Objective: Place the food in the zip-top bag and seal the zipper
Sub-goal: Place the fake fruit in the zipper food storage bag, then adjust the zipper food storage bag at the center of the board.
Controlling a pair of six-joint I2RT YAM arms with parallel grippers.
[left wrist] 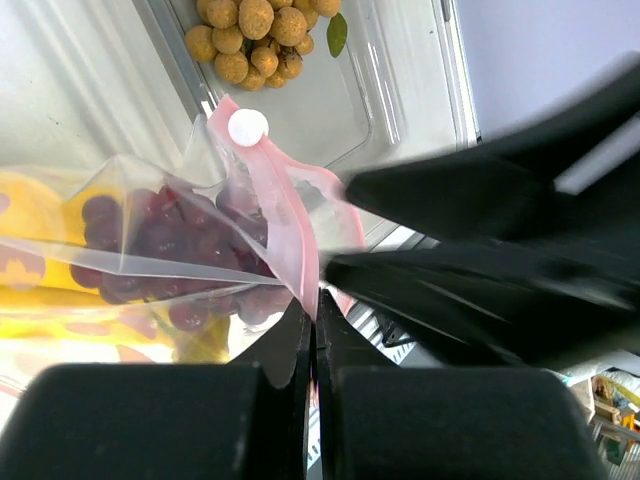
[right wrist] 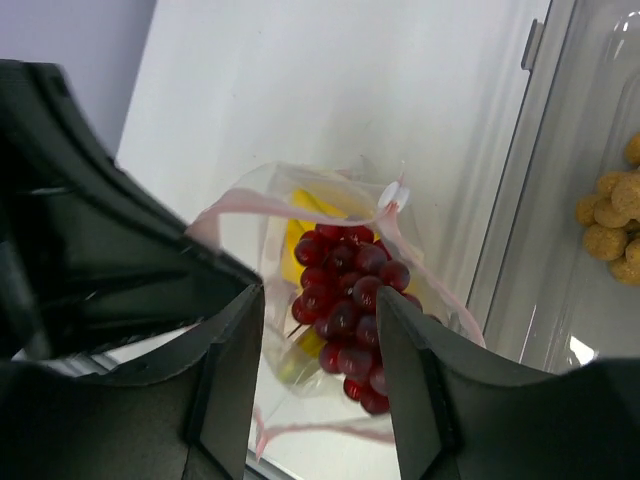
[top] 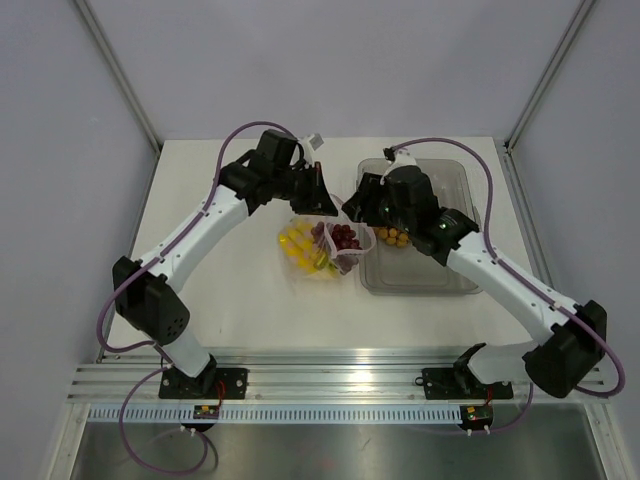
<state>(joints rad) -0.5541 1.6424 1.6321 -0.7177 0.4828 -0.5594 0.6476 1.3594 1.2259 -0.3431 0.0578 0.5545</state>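
Bananas (top: pixel 298 245) and grapes (top: pixel 345 236) inside zip-top bag (top: pixel 325 262) on worktop (top: pixel 230 290) beside tray (top: pixel 440 282) | round fruits (top: pixel 392 236) in tray, not yet bagged | left claw (left wrist: pixel 315 318) pinched shut on zipper (left wrist: pixel 290 225) | right claw (right wrist: pixel 318 300) spread, empty | bag mouth unsealed.

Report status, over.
Status: left gripper shut on zipper; right gripper open over bag mouth. Inside: bananas, grapes. Outside: tan fruits, in tray. Mouth unsealed.

Clear rigid tray (top: pixel 425 272) on right of white table (top: pixel 235 310), aluminium rail (top: pixel 330 380) along near edge
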